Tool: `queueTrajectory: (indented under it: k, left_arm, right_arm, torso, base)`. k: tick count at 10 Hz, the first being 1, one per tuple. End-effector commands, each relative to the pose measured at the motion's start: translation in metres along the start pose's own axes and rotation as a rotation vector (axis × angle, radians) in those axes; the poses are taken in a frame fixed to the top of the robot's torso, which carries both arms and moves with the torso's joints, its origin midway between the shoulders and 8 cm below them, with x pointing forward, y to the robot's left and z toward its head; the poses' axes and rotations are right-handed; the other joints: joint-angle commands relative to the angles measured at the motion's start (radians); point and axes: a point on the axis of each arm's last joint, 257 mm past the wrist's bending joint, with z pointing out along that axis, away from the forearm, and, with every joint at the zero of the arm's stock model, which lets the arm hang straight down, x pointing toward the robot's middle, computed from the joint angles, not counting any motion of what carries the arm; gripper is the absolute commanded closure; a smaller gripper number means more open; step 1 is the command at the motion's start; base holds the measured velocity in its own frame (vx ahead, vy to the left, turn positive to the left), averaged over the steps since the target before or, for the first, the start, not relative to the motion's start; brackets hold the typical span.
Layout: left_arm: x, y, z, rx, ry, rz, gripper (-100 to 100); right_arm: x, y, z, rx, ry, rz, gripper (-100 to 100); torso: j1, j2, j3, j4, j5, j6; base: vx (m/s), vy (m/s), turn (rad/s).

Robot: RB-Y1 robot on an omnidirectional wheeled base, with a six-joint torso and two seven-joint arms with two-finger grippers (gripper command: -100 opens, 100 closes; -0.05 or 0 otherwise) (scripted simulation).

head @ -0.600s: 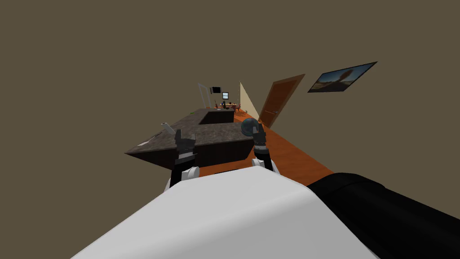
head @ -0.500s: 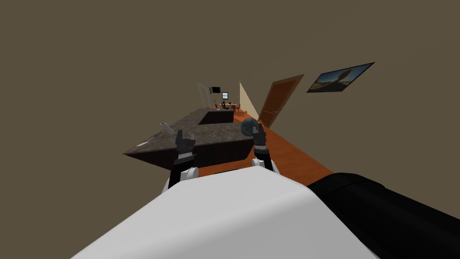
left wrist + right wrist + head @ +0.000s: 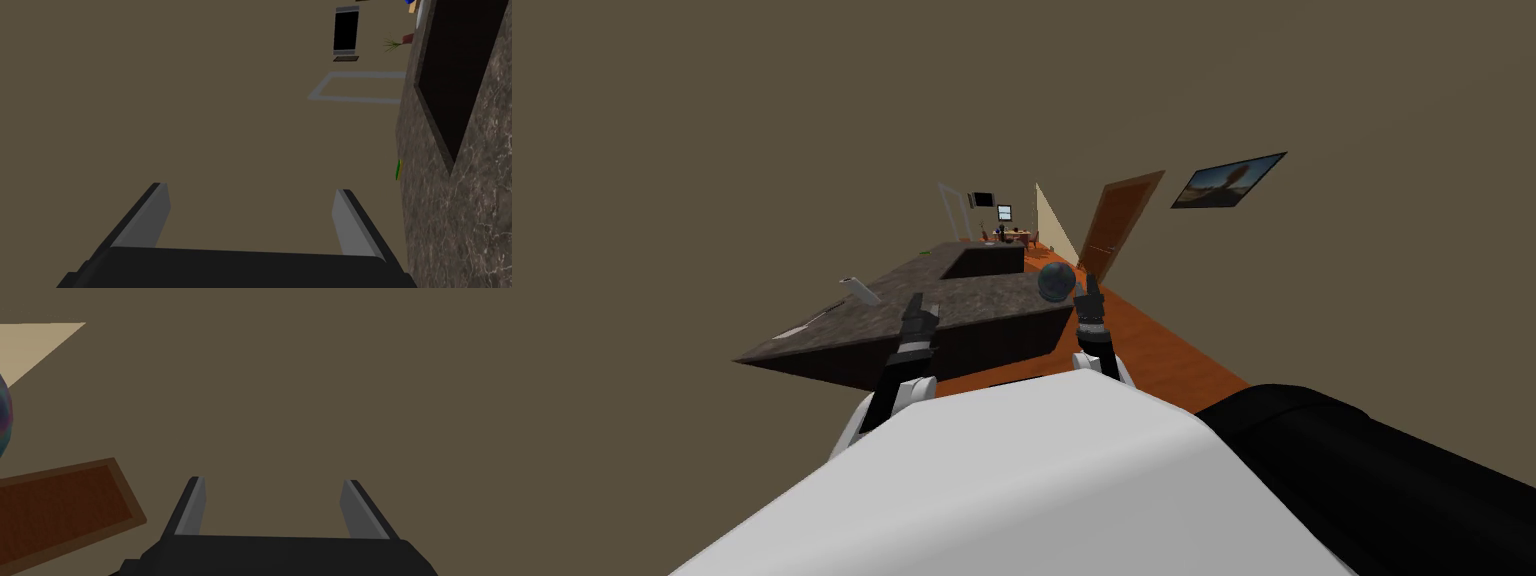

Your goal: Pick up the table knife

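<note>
**Head view: knife lies left of left claw**

Counter (image 3: 982,300) ahead. Left claw (image 3: 917,310) and right claw (image 3: 1086,292) both spread, empty. Thin grey sliver, likely the knife (image 3: 830,309), on the counter's left edge, long axis along it. I judge the left arm nearer.

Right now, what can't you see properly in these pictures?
- Thin pale things on the counter, head view: too small to tell which one is the knife.
- Ball, right wrist view: mostly cut off by the picture's edge.
- Green thing at the counter's edge, left wrist view: too small to name.
- Far table, head view: the things on it are too tiny to name.
</note>
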Motion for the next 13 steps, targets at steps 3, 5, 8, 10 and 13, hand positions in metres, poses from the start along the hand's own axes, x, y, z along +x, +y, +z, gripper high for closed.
queueTrajectory:
  k: [3,5,8,10,13]
  left_arm:
    - [-0.028,0.026,-0.003,-0.1,-0.019,0.089,-100]
    - [-0.046,0.039,-0.005,-0.158,-0.04,0.143,-100]
    - [-0.09,0.058,-0.012,-0.254,-0.094,0.251,-100]
    - [-0.115,0.07,-0.018,-0.319,-0.13,0.302,-100]
    - [-0.143,0.086,-0.03,-0.415,-0.174,0.348,-100]
  right_arm:
    - [0.0,0.0,0.0,0.0,0.0,0.0,0]
    - [0.0,0.0,0.0,0.0,0.0,0.0,0]
    - [0.0,0.0,0.0,0.0,0.0,0.0,0]
    - [0.0,0.0,0.0,0.0,0.0,0.0,0]
    - [0.0,0.0,0.0,0.0,0.0,0.0,0]
  torso:
    - [0.003,0.0,0.0,0.0,0.001,0.0]
    - [0.003,0.0,0.0,0.0,0.001,0.0]
    - [0.003,0.0,0.0,0.0,0.0,-0.001]
    - [0.003,0.0,0.0,0.0,0.001,-0.001]
    - [0.002,-0.001,-0.001,0.0,0.0,0.0]
  base:
    - [0.008,-0.073,-0.079]
    - [0.015,-0.067,-0.112]
    - [0.012,-0.087,-0.132]
    - [0.018,-0.072,-0.131]
    - [0.028,-0.078,-0.132]
